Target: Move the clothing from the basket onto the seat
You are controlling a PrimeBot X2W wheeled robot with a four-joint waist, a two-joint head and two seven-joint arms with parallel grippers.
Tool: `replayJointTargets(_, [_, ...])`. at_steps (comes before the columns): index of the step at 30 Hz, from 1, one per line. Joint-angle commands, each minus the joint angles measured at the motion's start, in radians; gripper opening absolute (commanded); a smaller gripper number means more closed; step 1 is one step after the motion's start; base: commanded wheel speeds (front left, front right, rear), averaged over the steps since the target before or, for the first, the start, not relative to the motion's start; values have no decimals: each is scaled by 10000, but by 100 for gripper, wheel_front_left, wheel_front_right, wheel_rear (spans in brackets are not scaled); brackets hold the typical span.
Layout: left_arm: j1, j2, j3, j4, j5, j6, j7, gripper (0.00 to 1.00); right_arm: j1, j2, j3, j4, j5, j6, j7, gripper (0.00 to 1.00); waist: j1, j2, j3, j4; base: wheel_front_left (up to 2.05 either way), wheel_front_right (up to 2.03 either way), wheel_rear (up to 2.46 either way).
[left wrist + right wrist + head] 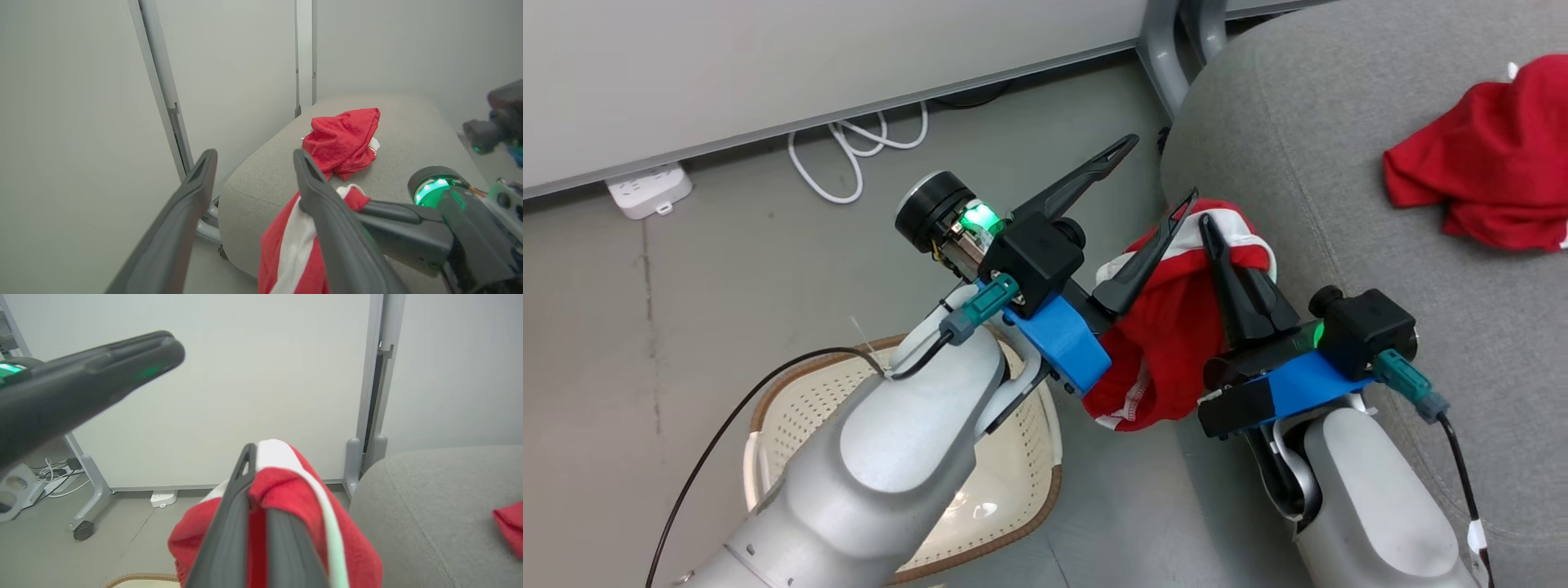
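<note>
My right gripper [1207,224] is shut on a red garment with white trim [1168,343], held in the air beside the rounded edge of the grey seat [1339,122]. In the right wrist view the cloth [351,547] drapes over the shut fingers [229,522]. My left gripper [1164,167] is open just left of it, its nearer finger [327,220] against the cloth [286,253]. A second red garment [1486,180] lies crumpled on the seat [408,122]. The cream basket [1013,490] sits on the floor, largely covered by my left forearm.
A white power strip [649,189] and looped white cable [849,155] lie on the floor by the pale wall panel. Grey metal frame legs [1168,41] stand between the panel and the seat. Another frame foot with a caster [83,530] is on the floor.
</note>
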Motion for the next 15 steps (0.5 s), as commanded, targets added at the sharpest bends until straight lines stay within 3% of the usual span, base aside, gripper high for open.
replayJointTargets(1, [-95, 32, -71, 51, 37, -44, -26, 100, 153, 12, -167, -109, -99, -9, -9, 0, 0, 0, 116, -347, 0, 0, 0])
replayJointTargets(15, [58, 28, -713, 309, -17, -221, -27, 100, 609, 12, -1411, -629, -38, -9, -10, 0, 0, 0, 533, -1670, 0, 0, 0])
